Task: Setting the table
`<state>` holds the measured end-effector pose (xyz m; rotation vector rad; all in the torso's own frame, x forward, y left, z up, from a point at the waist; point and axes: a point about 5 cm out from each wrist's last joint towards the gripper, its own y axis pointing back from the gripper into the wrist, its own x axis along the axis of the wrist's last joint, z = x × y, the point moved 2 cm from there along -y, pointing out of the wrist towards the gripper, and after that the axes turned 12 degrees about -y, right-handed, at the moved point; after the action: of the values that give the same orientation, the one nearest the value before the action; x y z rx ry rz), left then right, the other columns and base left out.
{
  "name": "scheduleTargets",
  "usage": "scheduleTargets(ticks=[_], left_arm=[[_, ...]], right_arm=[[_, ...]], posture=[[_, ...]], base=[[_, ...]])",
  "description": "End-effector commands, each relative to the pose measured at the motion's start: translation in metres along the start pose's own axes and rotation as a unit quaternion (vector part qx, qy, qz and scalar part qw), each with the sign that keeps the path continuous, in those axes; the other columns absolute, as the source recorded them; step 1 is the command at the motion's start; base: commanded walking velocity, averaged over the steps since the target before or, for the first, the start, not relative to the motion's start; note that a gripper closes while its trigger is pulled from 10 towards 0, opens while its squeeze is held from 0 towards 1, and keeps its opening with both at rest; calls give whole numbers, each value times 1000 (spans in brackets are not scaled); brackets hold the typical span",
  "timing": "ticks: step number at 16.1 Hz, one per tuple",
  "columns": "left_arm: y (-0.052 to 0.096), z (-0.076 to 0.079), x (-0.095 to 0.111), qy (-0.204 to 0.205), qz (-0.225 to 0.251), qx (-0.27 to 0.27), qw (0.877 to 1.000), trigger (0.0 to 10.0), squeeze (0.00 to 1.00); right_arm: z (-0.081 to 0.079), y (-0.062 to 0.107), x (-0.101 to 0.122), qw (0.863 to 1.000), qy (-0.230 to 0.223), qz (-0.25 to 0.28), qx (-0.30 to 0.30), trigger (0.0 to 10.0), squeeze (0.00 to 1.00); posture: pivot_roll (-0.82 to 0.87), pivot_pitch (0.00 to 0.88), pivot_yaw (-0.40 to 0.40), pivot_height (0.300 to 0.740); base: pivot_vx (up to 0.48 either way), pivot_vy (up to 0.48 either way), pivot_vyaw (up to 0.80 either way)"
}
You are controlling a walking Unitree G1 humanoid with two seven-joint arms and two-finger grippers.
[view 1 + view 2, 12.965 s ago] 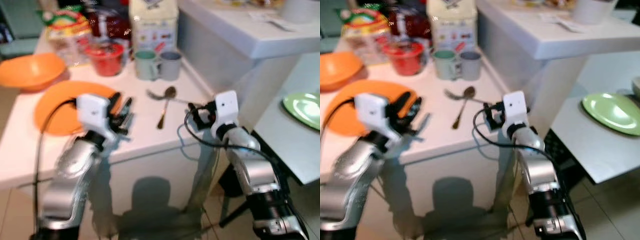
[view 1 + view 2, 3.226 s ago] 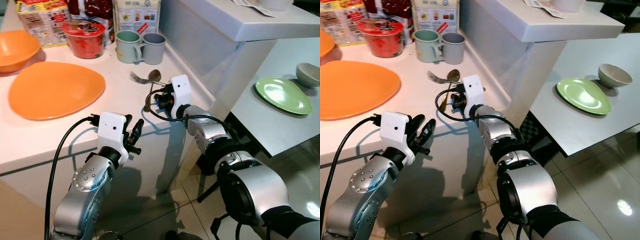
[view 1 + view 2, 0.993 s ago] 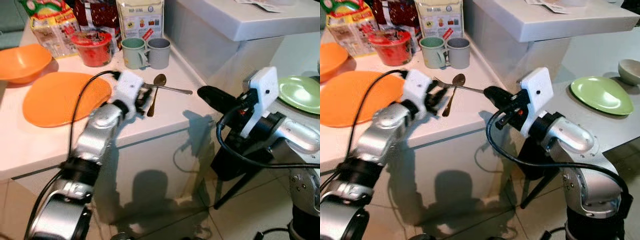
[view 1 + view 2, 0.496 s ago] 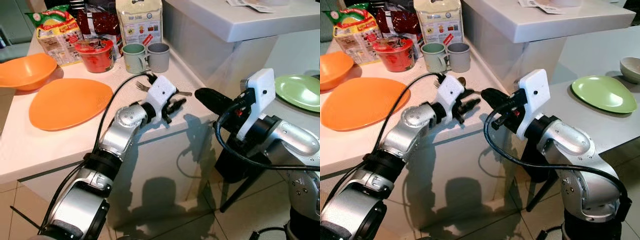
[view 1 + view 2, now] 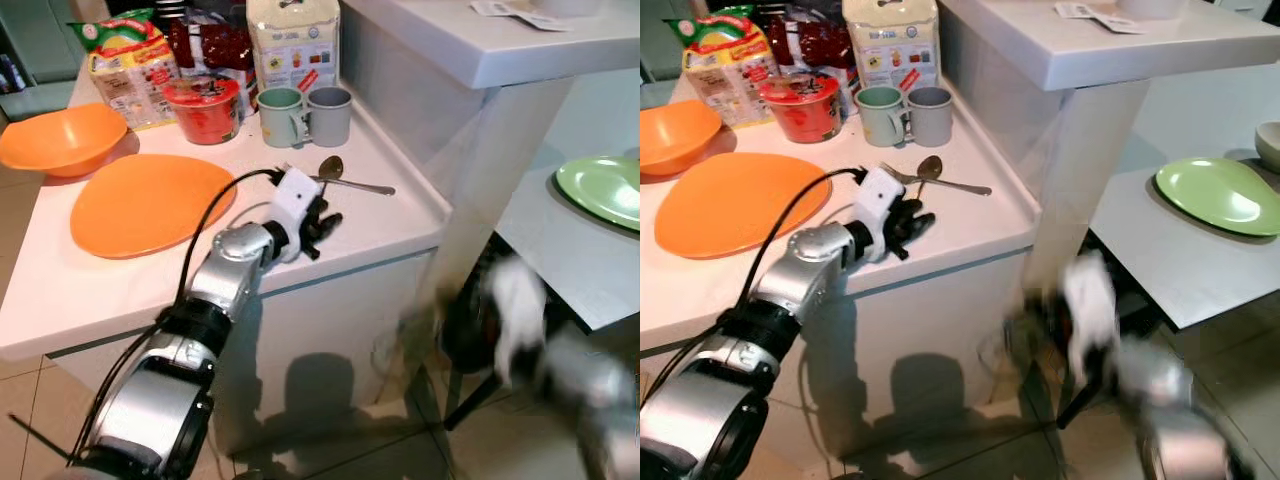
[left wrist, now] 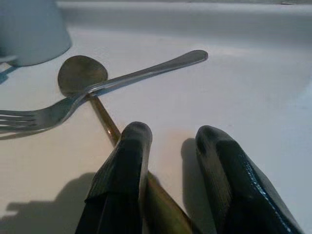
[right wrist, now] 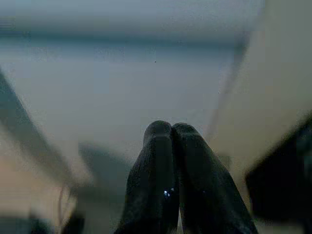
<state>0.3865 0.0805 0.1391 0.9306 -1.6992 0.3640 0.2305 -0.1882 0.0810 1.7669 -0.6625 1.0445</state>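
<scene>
Two pieces of cutlery, a spoon (image 5: 329, 167) and a fork (image 5: 352, 184), lie crossed on the white bench (image 5: 400, 215) at the centre of the left eye view, just below two mugs (image 5: 305, 114) standing side by side; an orange plate (image 5: 150, 203) sits at centre left, an orange bowl (image 5: 62, 140) at upper left, and a green plate (image 5: 606, 190) on a lower table at the right edge. The left tool (image 5: 322, 228) rests low on the bench just below the spoon, while the right arm is a blur at lower right. The right eye view gives the same layout, with the left tool (image 5: 911, 224) near the bench's front edge. From the left wrist view, the left tool (image 6: 170, 139) is parted above the spoon's brassy handle, which runs from the bowl at upper left down at a slant beneath the left finger; it has not closed on it. Both pieces look thin, stiff, light and slick, lying flat, so pinching the handle mid-length seems the surest hold. The right wrist view, blurred, shows the right tool (image 7: 171, 127) with fingers pressed together, holding nothing.
</scene>
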Motion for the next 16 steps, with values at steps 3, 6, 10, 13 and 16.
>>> scheduleTargets(ticks=[3,6,10,13,16], left_arm=[[-2,-4,0,-17,-10,0,1000,10000,0],[-2,-5,3,-21,-6,-10,1000,10000,0],[14,10,-8,28,-3,-53,998,10000,0],[42,15,-18,51,-11,-54,997,10000,0],[50,10,-10,39,-4,-35,999,10000,0]], right_arm=[[3,26,-35,999,-23,-23,-9,10000,0],[0,37,-47,999,-45,-10,-6,10000,0],[7,34,-57,998,-53,-12,-20,10000,0],[10,33,-66,998,-56,-28,-23,10000,0],[10,29,-67,998,-55,-30,-19,10000,0]], posture=[[-98,5,28,740],[-114,0,39,740],[-106,0,57,740],[-83,4,54,740],[-58,7,41,740]], base=[[0,0,0],[0,0,0],[0,0,0],[0,0,0],[0,0,0]])
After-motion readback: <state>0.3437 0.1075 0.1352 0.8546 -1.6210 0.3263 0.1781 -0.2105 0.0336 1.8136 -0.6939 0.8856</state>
